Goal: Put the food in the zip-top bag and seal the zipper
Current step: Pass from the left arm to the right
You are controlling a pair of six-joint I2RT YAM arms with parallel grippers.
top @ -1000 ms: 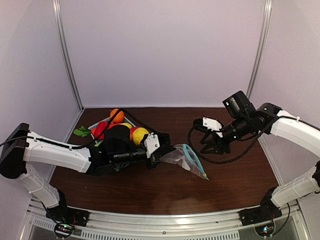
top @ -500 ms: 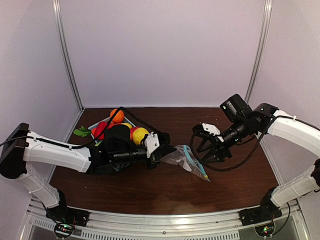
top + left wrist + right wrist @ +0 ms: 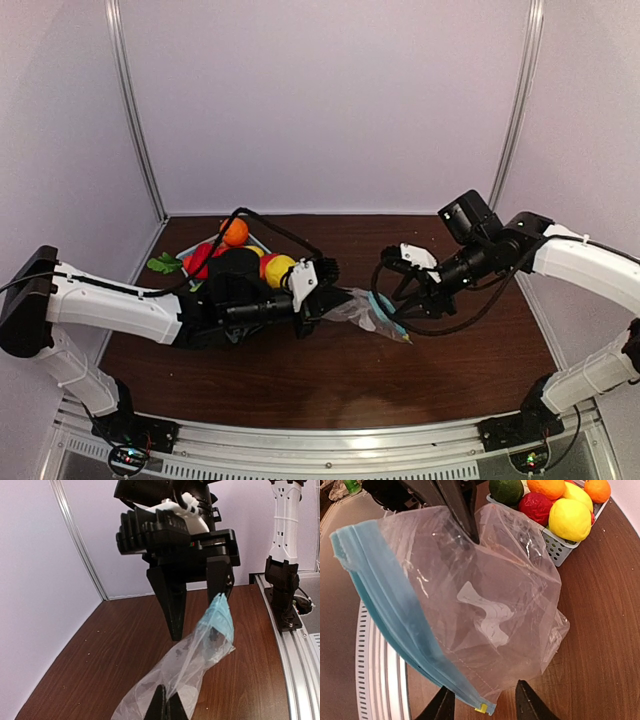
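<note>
The clear crinkly plastic zip-top bag (image 3: 490, 595) hangs crumpled above the brown tabletop (image 3: 605, 630). One end is pinched in the closed left gripper (image 3: 167, 707). Its light-blue zipper strip (image 3: 385, 610) runs slanted along the opposite edge. The toy food is heaped in a light-blue lattice basket (image 3: 555, 545): a yellow lemon (image 3: 569, 519), a red fruit (image 3: 536, 507), a round orange fruit (image 3: 547, 486) and a dark green fruit (image 3: 506, 490).

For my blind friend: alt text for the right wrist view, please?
A clear zip-top bag with a blue zipper hangs from the left gripper, its lower corner inside the open right gripper; toy fruit fills a basket behind.
</note>
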